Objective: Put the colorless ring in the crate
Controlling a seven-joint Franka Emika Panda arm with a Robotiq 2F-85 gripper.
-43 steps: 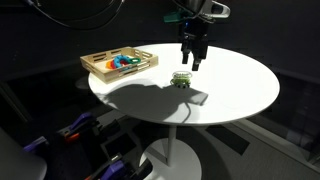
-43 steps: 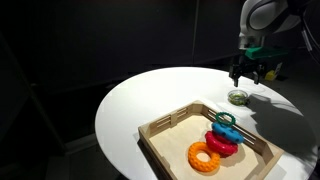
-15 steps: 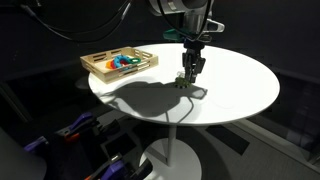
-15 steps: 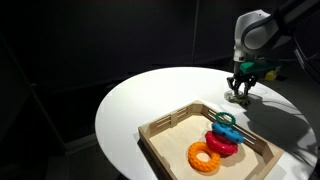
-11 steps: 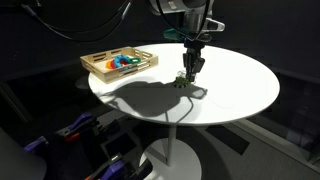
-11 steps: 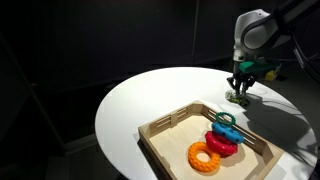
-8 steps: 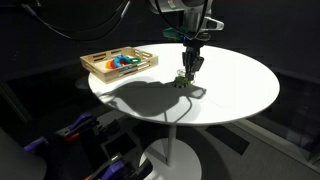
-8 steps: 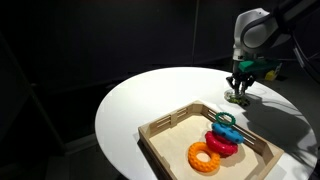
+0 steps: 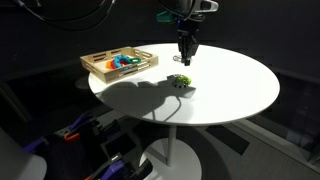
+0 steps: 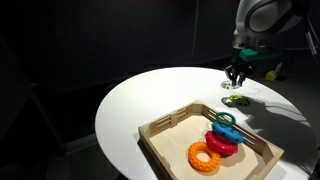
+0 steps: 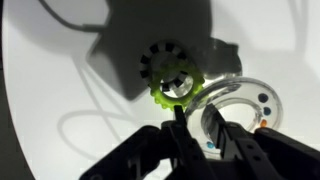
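Observation:
In the wrist view my gripper is shut on the rim of the colorless ring, a glassy hoop with small coloured dots that hangs off the table between the dark fingers. Below it on the white table lies the green ring on its dark toothed base. In both exterior views the gripper hangs a little above the green ring; the clear ring can be seen there at its fingertips. The wooden crate stands on the same table, well away from the gripper.
The crate holds an orange ring, a red ring and a teal piece. The round white table stands on a single pedestal, with dark surroundings and its edge well away from the green ring.
The gripper was down at the table around the rings with its jaws closing. It has since shut and risen straight up with the clear ring; the green ring stays on the table.

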